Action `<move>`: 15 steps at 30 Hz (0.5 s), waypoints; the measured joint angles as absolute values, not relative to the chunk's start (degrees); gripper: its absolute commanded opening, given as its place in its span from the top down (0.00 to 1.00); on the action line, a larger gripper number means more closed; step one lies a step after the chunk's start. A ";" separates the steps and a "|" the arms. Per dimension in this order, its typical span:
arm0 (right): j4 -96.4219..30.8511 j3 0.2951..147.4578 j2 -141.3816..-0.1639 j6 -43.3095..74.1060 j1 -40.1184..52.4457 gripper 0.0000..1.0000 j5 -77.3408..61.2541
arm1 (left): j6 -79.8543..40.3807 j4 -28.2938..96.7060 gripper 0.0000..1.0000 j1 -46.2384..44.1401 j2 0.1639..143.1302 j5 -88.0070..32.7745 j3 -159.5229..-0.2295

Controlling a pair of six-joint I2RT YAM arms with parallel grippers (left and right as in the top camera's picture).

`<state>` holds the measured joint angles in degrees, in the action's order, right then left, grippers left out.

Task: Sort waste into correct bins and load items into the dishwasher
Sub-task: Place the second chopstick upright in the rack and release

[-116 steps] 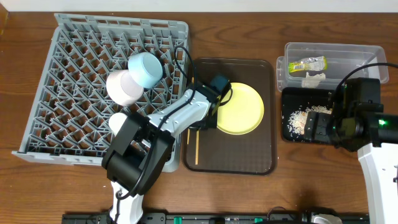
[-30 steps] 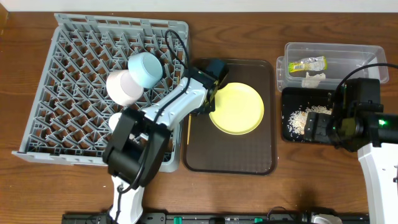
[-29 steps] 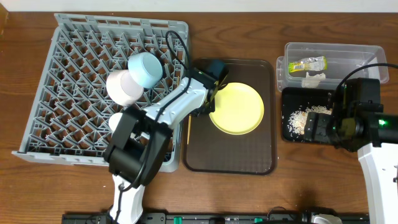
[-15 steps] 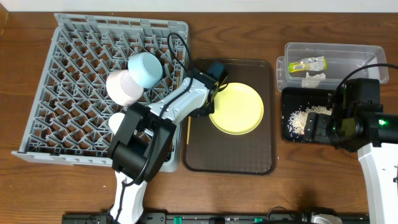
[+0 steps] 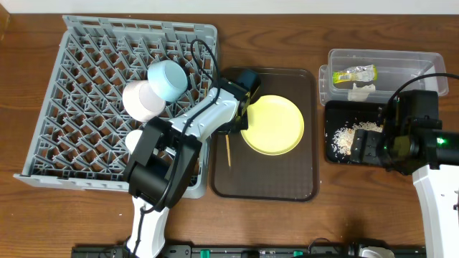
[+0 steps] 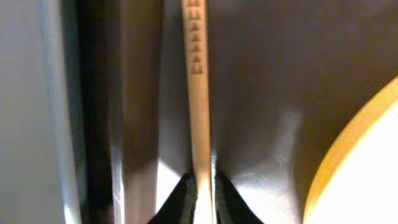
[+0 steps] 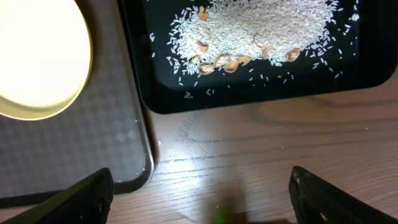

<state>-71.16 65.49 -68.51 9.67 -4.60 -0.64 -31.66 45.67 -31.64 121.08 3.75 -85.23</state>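
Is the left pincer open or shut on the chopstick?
Shut: in the wrist view the left pincer has both tips against the chopstick.

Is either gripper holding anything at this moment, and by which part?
Left gripper pinches a chopstick on its plain shaft, patterned end pointing away. Right gripper is open, holding nothing.

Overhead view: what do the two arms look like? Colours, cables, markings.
Left arm: white link shells between black joint housings; a thin black cable loops off it; left claw is black. Right arm: blocky black housing with a lit green light, white shell lower down, an arcing black cable over it; right claw has black fingers. No readable markings.
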 measured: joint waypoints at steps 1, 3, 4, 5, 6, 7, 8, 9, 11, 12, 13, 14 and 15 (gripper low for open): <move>-71.20 65.49 -68.51 9.67 -4.60 0.12 -0.64 | -31.59 45.63 0.94 -31.64 121.08 3.53 -85.23; -71.29 65.49 -68.51 9.67 -4.58 0.12 -0.64 | -31.62 45.71 0.94 -31.64 121.08 3.31 -85.23; -71.31 65.49 -68.51 9.67 -4.60 0.12 -0.64 | -31.59 45.74 0.94 -31.64 121.08 3.29 -85.23; -71.31 65.49 -68.51 9.67 -4.60 0.12 -0.64 | -31.59 45.80 0.94 -31.64 121.08 3.29 -85.25; -71.31 65.49 -68.51 9.67 -4.60 0.12 -0.67 | -31.59 45.87 0.94 -31.64 121.08 3.29 -85.27; -71.31 65.49 -68.51 9.67 -4.60 0.12 -0.67 | -31.59 46.02 0.94 -31.64 121.08 3.27 -85.27; -71.31 65.49 -68.51 9.67 -4.58 0.12 -0.64 | -31.59 46.30 0.94 -31.64 121.08 3.18 -85.30; -71.31 65.49 -68.51 9.67 -4.60 0.12 -0.64 | -31.59 46.65 0.94 -31.64 121.01 3.14 -85.30; -71.31 65.49 -68.51 9.67 -4.60 0.12 -0.64 | -31.53 47.51 0.94 -31.64 120.77 3.09 -85.30; -71.31 65.49 -68.51 9.67 -4.60 0.12 -0.64 | -31.51 47.81 0.94 -31.64 120.57 2.90 -85.23; -71.29 65.49 -68.51 9.67 -4.60 0.12 -0.64 | -31.42 48.34 0.94 -31.66 120.20 2.87 -85.12; -71.29 65.49 -68.51 9.67 -4.58 0.12 -0.64 | -31.07 48.86 0.94 -31.64 119.44 2.70 -84.95; -71.26 65.49 -68.51 9.67 -4.60 0.12 -0.64 | -30.44 49.25 0.94 -31.66 118.34 2.31 -84.77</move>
<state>-71.26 65.49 -68.51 9.67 -4.60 -0.64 -30.44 49.25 -31.66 118.34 2.31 -84.77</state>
